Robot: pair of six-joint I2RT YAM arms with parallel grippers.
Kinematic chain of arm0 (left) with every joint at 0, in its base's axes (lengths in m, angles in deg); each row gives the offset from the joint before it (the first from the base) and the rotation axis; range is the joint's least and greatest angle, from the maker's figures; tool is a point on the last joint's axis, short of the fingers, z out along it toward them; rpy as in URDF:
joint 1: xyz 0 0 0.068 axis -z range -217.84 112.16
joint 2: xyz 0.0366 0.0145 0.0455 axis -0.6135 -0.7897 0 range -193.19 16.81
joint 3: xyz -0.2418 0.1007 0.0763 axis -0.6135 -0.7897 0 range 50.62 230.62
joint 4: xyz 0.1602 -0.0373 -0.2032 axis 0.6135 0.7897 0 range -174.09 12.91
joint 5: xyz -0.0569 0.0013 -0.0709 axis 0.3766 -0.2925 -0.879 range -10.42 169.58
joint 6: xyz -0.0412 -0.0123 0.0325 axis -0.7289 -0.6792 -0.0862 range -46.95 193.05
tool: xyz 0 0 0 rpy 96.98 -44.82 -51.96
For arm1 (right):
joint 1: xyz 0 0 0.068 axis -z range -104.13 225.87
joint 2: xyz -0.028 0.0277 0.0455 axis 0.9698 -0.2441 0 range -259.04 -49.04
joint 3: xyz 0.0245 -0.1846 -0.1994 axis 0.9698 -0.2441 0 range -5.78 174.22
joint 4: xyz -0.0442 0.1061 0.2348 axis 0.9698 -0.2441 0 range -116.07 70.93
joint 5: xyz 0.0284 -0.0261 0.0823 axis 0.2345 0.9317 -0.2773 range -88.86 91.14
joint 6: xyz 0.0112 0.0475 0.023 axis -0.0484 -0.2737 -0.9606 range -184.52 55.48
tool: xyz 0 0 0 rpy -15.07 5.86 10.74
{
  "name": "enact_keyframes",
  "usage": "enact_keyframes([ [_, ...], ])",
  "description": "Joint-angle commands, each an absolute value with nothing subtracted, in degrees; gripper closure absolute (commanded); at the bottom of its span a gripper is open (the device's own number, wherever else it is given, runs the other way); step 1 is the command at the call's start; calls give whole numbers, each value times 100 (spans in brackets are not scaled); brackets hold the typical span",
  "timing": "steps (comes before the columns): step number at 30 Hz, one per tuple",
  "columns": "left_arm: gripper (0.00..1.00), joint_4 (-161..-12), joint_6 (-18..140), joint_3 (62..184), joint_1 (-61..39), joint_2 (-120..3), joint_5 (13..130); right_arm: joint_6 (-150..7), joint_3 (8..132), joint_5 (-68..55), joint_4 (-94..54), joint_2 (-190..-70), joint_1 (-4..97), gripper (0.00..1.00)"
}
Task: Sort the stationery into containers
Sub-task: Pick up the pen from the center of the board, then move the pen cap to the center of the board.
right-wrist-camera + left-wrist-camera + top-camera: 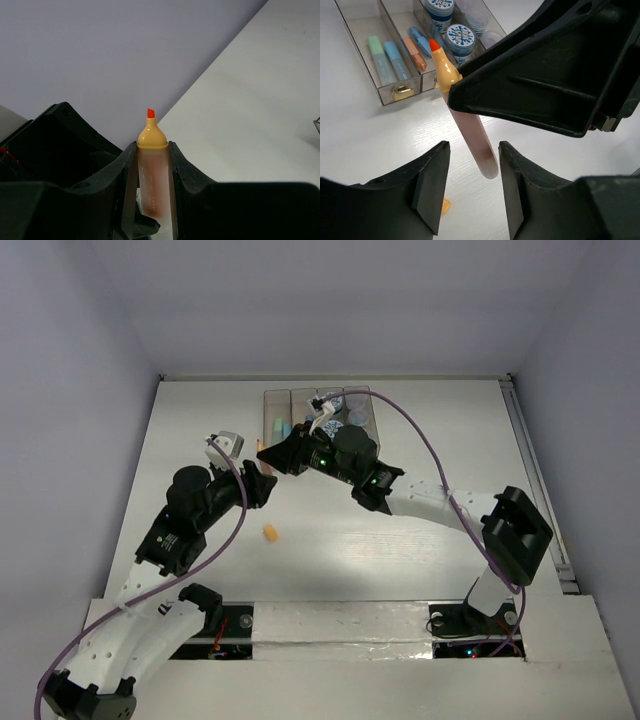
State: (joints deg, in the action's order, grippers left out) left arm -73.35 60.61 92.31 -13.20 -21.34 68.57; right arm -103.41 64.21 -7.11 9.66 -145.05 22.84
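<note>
My right gripper (151, 147) is shut on an uncapped orange marker (151, 170), its orange tip pointing up past the fingertips. In the left wrist view the marker (470, 130) slants down from the right gripper's black fingers (530, 85), and its rounded tail hangs between the fingers of my open left gripper (472, 150) without touching them. The containers (300, 400) stand at the back middle; both grippers (262, 480) (283, 454) meet just in front of them. The bins (357, 22) hold green and blue markers (385, 60), orange and blue markers (417, 47) and bluish-topped jars (460, 36).
A small orange piece (270, 532) lies on the white table in front of the grippers; it also shows below the left finger (445, 205). A gold clip (402, 92) sits at the near end of one bin. Walls enclose the table at left, back and right.
</note>
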Motion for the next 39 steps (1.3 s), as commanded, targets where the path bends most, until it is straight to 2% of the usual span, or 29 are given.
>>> enact_keyframes([
  [1,60,-7636,6040,9228,-1358,-2046,6930,-10416,6348,-817,1529,-14291,2156,91],
  [7,67,-7671,6022,9210,-1358,-2081,6921,-10530,6304,-940,1643,-14326,2156,91],
  [12,69,-7671,6013,9210,-1358,-2107,6886,-10653,6268,-1072,1872,-14370,2103,91],
  [17,76,-7662,6005,9210,-1358,-2134,6851,-10662,6286,-1134,1942,-14370,2103,91],
  [22,75,-7662,6013,9219,-1358,-2178,6745,-10644,6286,-1195,2030,-14388,2103,91],
  [26,89,-7653,6022,9228,-1411,-2160,6780,-10636,6242,-1204,2083,-14370,2103,91],
  [27,98,-7653,6022,9237,-1411,-2160,6780,-10618,6233,-1222,2092,-14361,2103,91],
  [30,100,-7601,6057,9263,-1411,-2116,6859,-10548,6155,-1239,2118,-14309,2103,90],
  [31,100,-7592,6075,9263,-1411,-2116,6851,-10513,6128,-1231,2092,-14222,2103,88],
  [34,100,-7592,6119,9254,-1411,-2011,6833,-10258,5997,-1117,1829,-14002,2103,69],
  [35,100,-7592,6119,9254,-1411,-1958,6842,-10171,5970,-1003,1715,-13931,2103,61],
  [36,100,-7592,6119,9263,-1411,-1941,6868,-9996,5952,-950,1470,-13870,2103,45],
  [39,100,-7574,6136,9263,-1411,-1888,6921,-9775,5751,-748,1126,-13589,2103,25],
])
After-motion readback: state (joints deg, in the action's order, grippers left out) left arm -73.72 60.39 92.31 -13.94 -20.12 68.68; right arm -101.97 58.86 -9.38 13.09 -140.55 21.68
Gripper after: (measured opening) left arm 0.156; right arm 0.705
